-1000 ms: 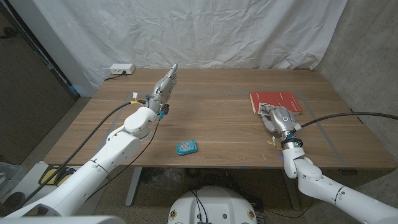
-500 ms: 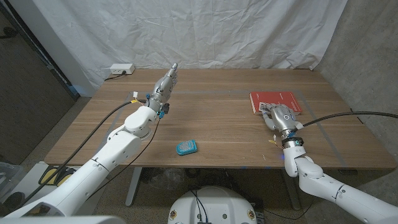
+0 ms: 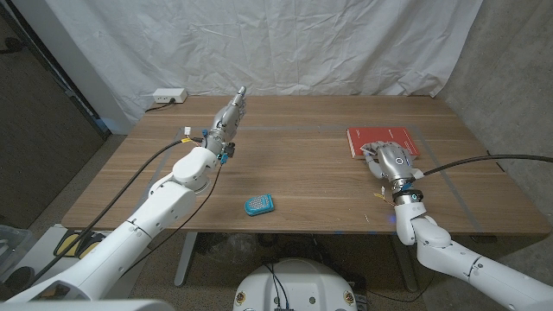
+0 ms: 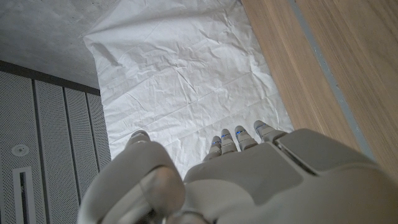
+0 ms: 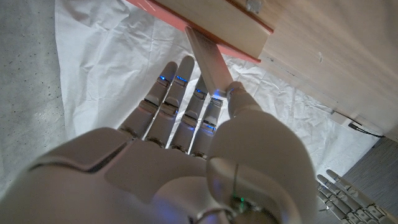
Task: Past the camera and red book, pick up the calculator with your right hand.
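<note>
A small blue calculator (image 3: 259, 205) with rows of pale keys lies near the table's front edge, left of the middle. The red book (image 3: 383, 141) lies at the right side; its page edge (image 5: 217, 25) is close in the right wrist view. My right hand (image 3: 390, 161) is at the book's near edge, far to the right of the calculator. Its fingers (image 5: 180, 106) stretch out toward the book with a thin flat thing held against the thumb. My left hand (image 3: 230, 114) is raised over the far left of the table, fingers (image 4: 239, 138) straight and holding nothing.
A white power strip (image 3: 169, 96) sits at the table's far left corner. A white sheet (image 3: 285, 43) hangs behind the wooden table (image 3: 311, 173). Thin tape lines cross the wood near the back and at the right.
My right hand has risen a little beside the red book. The left arm and the calculator have not moved.
</note>
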Robot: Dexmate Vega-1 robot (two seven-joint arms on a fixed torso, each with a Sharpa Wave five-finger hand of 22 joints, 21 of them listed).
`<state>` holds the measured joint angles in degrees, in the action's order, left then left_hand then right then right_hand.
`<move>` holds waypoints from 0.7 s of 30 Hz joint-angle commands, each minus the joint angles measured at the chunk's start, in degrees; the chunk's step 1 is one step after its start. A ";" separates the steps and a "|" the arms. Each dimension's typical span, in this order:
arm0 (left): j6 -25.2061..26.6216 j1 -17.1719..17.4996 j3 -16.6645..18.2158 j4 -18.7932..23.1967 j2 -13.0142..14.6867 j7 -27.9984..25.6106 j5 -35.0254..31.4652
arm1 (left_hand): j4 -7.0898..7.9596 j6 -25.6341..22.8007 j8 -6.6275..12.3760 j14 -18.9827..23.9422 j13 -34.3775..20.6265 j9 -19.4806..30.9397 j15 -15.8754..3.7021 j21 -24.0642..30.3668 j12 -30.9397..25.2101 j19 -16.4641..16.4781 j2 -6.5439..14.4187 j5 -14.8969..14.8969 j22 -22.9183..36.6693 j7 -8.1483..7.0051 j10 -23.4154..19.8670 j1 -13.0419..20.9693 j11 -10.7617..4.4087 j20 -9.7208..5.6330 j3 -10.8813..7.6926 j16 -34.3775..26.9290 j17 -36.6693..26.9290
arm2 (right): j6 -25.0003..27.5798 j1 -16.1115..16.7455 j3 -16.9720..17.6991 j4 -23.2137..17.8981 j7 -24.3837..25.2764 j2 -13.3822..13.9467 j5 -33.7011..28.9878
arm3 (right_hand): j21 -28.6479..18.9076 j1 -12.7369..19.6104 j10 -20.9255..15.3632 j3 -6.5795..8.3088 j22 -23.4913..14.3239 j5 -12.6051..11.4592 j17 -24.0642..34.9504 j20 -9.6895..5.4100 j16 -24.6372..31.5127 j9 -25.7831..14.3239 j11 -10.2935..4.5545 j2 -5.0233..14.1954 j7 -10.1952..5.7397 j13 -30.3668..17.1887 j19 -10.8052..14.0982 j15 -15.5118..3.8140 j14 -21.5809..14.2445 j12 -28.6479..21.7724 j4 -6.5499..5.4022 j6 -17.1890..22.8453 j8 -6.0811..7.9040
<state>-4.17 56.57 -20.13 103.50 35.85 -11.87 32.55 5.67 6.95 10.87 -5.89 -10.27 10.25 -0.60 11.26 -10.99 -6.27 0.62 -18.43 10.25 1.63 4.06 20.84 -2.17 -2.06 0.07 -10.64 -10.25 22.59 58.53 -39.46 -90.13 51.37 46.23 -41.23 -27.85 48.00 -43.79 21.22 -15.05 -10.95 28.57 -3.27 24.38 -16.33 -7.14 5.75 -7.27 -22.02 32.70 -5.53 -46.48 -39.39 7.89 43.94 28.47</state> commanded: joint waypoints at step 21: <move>-0.39 1.78 1.44 1.69 1.43 -0.02 0.49 | 0.22 0.23 0.18 -0.59 -0.23 0.30 -0.01 0.37 -0.30 -0.72 0.86 0.08 0.30 -0.19 0.51 0.28 -0.10 -1.42 0.58 -0.05 -0.23 | 1.96 1.57 1.44 -4.43 -0.98 1.15 -2.41 | -1.99 6.96 -5.41 0.45 -1.21 0.11 1.88 -6.04 0.88 -3.04 -4.10 3.28 -2.88 -13.32 0.46 -7.81 -1.58 -1.79 0.69 5.18 4.37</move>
<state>-4.56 57.79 -19.16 104.27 36.64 -11.84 33.04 5.84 6.95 10.87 -5.89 -10.27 10.25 -0.60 11.26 -10.99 -6.50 0.93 -18.43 10.25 1.63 4.06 21.15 -2.17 -1.83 0.23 -10.64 -10.25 23.79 59.45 -38.62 -92.82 50.85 47.02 -42.83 -29.28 50.96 -45.07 21.54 -16.04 -10.75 30.16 -3.28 25.02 -16.33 -7.80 5.52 -6.32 -34.83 32.70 -5.73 -47.51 -40.71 8.21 44.83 31.62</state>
